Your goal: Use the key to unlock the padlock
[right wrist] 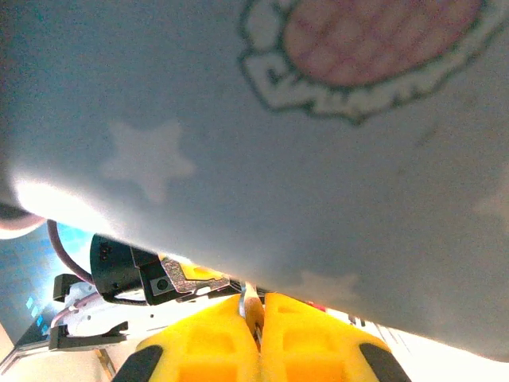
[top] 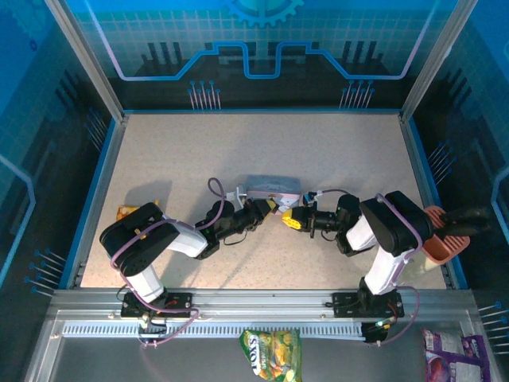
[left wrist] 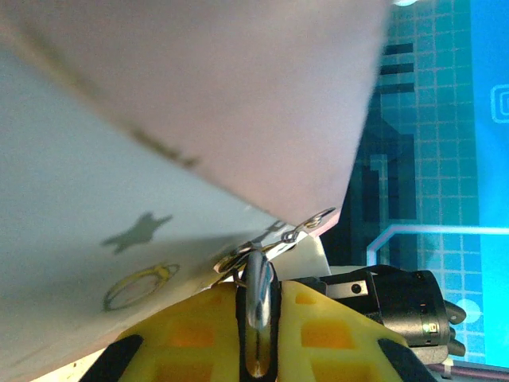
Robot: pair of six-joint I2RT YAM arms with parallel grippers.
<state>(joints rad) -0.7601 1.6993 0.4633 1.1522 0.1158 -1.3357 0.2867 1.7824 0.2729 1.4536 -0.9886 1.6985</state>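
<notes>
The padlock (left wrist: 258, 312) is a small shiny metal body seen edge-on, clamped between the yellow fingers of my left gripper (left wrist: 258, 285). It hangs from the wire hasp rings (left wrist: 312, 222) of the lilac tin (left wrist: 199, 95). My right gripper (right wrist: 258, 312) is shut on the key (right wrist: 252, 299), a thin metal sliver poking up towards the tin's underside (right wrist: 318, 159). From above, the left gripper (top: 269, 208) and the right gripper (top: 288, 218) meet tip to tip just in front of the tin (top: 270, 188). The keyhole is hidden.
An orange scoop (top: 441, 243) lies at the right edge of the table and a small yellow-orange thing (top: 127, 212) behind the left arm. A snack bag (top: 270, 354) and a purple packet (top: 449, 350) lie in front of the rail. Blue walls enclose the table.
</notes>
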